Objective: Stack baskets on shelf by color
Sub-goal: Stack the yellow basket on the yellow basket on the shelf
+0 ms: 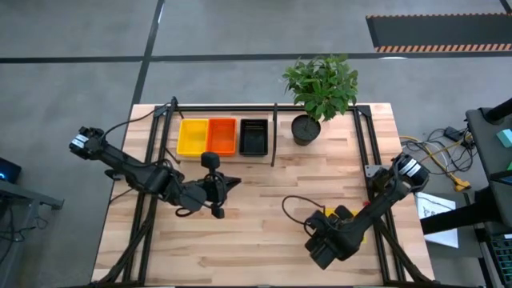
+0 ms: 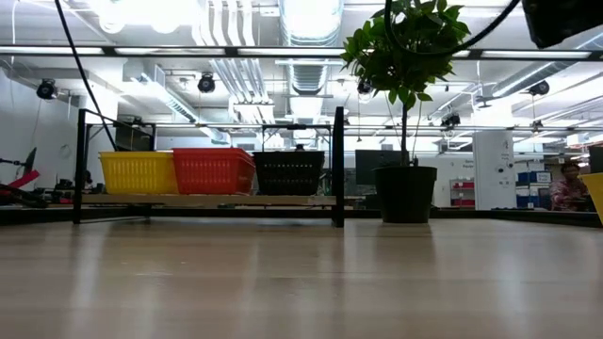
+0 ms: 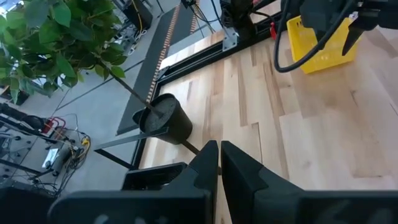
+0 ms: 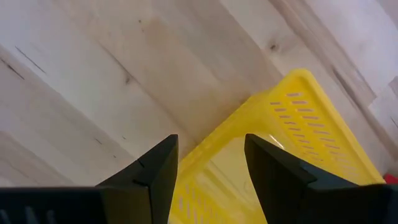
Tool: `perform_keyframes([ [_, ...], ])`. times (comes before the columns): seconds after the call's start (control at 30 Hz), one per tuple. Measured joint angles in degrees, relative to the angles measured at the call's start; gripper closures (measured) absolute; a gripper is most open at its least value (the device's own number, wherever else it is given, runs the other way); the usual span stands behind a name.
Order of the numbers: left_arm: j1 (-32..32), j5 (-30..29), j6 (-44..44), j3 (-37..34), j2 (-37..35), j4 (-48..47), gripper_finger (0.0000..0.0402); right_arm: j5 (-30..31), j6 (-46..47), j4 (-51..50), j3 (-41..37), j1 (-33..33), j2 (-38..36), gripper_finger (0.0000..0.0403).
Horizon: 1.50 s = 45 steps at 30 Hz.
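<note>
Listing from the near edge outward, we enter first the right gripper (image 1: 330,240), low over the near right part of the table (image 1: 264,232), its fingers spread to either side of one wall of a loose yellow basket (image 4: 292,124); whether they have yet closed on that wall we cannot tell. Next, the left gripper (image 1: 214,186) at mid-table, fingers pressed together on nothing, waiting. Farthest, the shelf (image 1: 276,136), carrying a yellow basket (image 1: 193,137), a red-orange basket (image 1: 222,136) and a black basket (image 1: 254,137) side by side, with a potted plant (image 1: 318,92) just right of the frame. We judge the pick-up of the loose basket is in hand; next comes a firm pinch, then a carry to mid-table, in front of the shelf. Open tabletop lies between, though the left arm sits near that path and the shelf's rods stand beyond the drop.
</note>
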Motion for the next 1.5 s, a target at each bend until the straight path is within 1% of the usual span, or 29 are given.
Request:
perform_keyframes([
  [0.13,-0.02,0.02,-0.04,-0.04,0.08,-0.04,0.0398,0.06,-0.02,0.57,-0.48,0.00,0.11,0.0227],
  [0.23,-0.02,0.02,-0.09,-0.07,0.08,-0.02,0.0398,0.59,0.00,0.68,-0.64,-0.07,0.11,0.0243],
  [0.47,-0.02,0.04,-0.38,-0.09,0.08,0.02,0.0398,0.59,1.92,1.47,-1.19,-0.02,0.11,0.0323],
  [0.6,-0.02,0.05,-0.42,-0.09,0.10,0.02,0.0398,1.28,-0.46,4.59,-1.27,-0.02,0.12,0.0379],
  [0.7,-0.02,0.04,-0.42,-0.11,0.10,0.09,0.0398,3.08,-4.20,7.52,-1.27,-0.25,0.11,0.0389],
  [0.77,-0.02,0.07,-0.46,-0.11,0.10,0.15,0.0398,4.14,-7.89,9.85,-1.27,-0.58,0.12,0.0389],
  [0.87,-0.02,0.07,-0.51,-0.13,0.10,0.44,0.0398,7.56,-14.06,13.76,-1.27,-1.56,0.13,0.0390],
  [0.93,-0.02,0.09,-0.55,-0.47,0.10,2.17,0.0398,9.15,-19.71,16.89,-1.27,-2.90,0.13,0.0390],
  [1.03,-0.02,0.11,-0.48,-1.85,0.10,6.27,0.0398,10.51,-30.70,22.60,-1.27,-5.35,0.13,0.0390],
  [1.13,-0.13,0.13,-0.50,-3.24,0.10,8.19,0.0398,12.43,-42.64,28.30,-1.27,-7.84,0.13,0.0390],
  [1.27,-1.13,0.12,-2.16,-4.25,0.18,9.12,0.0398,12.58,-55.54,34.62,-1.26,-11.53,0.13,0.0390],
  [1.5,-4.51,0.18,-7.18,-4.31,0.53,9.73,0.0398,10.84,-69.51,39.74,-1.25,-16.52,0.13,0.0390],
])
